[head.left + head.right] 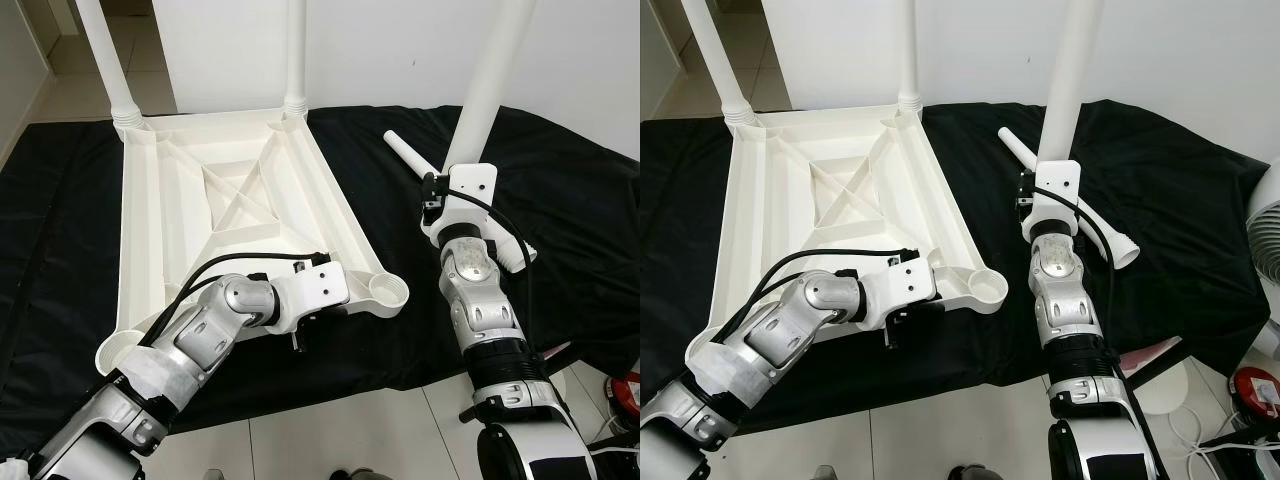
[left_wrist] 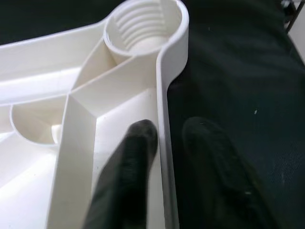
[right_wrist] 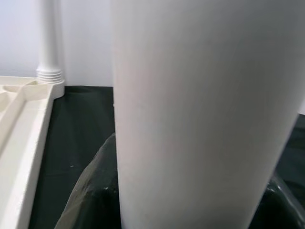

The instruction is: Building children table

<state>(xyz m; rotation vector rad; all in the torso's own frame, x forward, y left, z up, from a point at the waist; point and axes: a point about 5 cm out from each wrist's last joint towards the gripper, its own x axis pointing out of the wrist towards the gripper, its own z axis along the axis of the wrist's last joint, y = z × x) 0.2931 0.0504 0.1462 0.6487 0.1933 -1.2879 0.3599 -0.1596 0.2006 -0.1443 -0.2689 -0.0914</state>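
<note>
The white plastic table top [image 1: 180, 200] lies upside down on a black cloth [image 1: 570, 200]. Two white legs [image 1: 108, 60] [image 1: 295, 50] stand screwed in at its far corners. The near right threaded socket [image 1: 388, 292] and the near left socket [image 1: 115, 350] are bare. My left gripper [image 2: 169, 136] is shut on the table's rim just left of the near right socket, one finger inside the rim and one outside. My right gripper [image 1: 443, 192] is shut on a third leg [image 1: 490, 70], held upright over the cloth to the right of the table. A fourth leg [image 1: 1015, 147] lies on the cloth behind it.
A white wall rises behind the cloth. The cloth's near edge meets pale floor tiles [image 1: 330, 440]. At the right stand a white fan [image 1: 1265, 240] and a red object [image 1: 1255, 390] with cables on the floor.
</note>
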